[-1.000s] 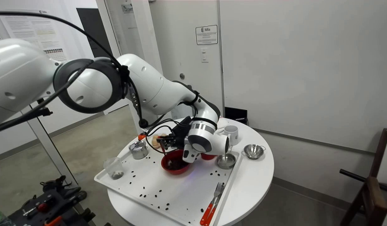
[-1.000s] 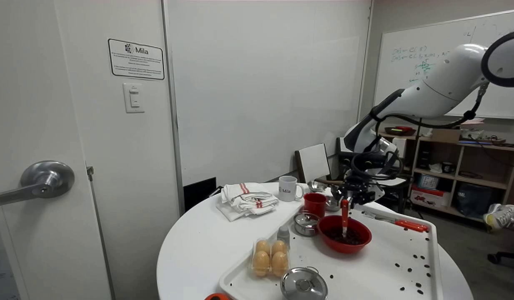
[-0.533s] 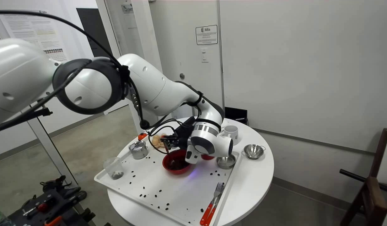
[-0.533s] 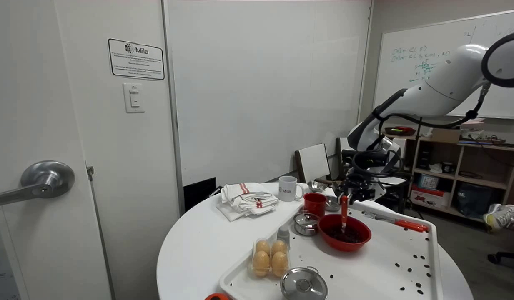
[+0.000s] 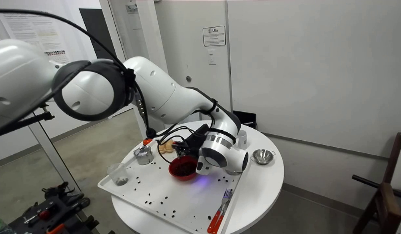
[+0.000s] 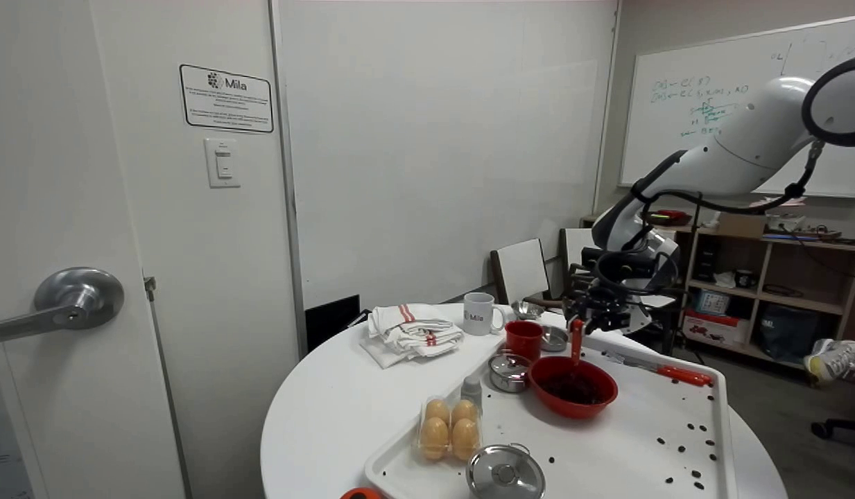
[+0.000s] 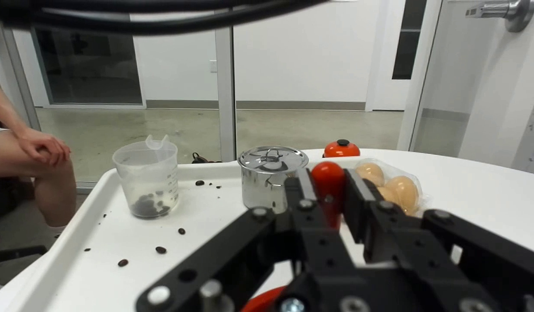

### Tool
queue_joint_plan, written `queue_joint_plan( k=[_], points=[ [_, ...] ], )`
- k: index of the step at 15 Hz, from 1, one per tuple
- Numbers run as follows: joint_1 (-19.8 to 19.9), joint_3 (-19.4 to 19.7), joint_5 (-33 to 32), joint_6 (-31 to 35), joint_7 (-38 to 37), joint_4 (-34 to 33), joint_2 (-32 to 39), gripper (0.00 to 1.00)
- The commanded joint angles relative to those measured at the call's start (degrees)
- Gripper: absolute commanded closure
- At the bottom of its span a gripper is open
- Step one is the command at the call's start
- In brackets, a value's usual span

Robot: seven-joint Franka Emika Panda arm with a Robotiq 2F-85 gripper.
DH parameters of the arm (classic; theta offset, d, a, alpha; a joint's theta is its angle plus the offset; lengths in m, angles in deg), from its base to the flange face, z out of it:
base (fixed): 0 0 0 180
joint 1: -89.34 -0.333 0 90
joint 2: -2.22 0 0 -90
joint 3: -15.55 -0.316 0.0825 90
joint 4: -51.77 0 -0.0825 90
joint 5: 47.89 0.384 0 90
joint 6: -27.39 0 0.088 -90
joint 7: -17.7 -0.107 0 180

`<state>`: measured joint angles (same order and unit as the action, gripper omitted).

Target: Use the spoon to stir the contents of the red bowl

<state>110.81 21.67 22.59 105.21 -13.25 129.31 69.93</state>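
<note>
One second on, the spoon (image 6: 576,343), its handle pinched in your gripper (image 7: 330,184), sits nearer the gripper-side rim inside the red bowl (image 6: 573,410), its head hidden, so you are likely mid-stir, with more strokes to make.

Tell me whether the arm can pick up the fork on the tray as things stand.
Probably not: the jaws are shut on the red-handled spoon, which reaches into the red bowl. The fork itself looks uncovered, though another red-handled utensil lies close beside it.
</note>
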Motion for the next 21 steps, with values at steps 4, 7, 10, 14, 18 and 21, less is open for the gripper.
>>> queue_joint_plan(
  k=[4,7,10,14,18,21],
  points=[
    [-0.1,0.9,2.9,0.5,2.3,2.5,-1.5,0.91],
    [-2.1,0.8,2.6,2.1,0.6,1.1,-2.0,0.91],
    [-5.5,0.3,1.5,3.8,-2.1,-1.6,-1.9,0.91],
    [-9.9,0.1,-1.3,5.3,-3.2,-2.3,-2.7,0.91],
    [-11.9,0.2,-4.8,4.7,-1.3,-0.4,-3.8,0.91],
    [-11.3,0.2,-6.9,4.0,0.9,1.8,-4.6,0.91]
  ],
)
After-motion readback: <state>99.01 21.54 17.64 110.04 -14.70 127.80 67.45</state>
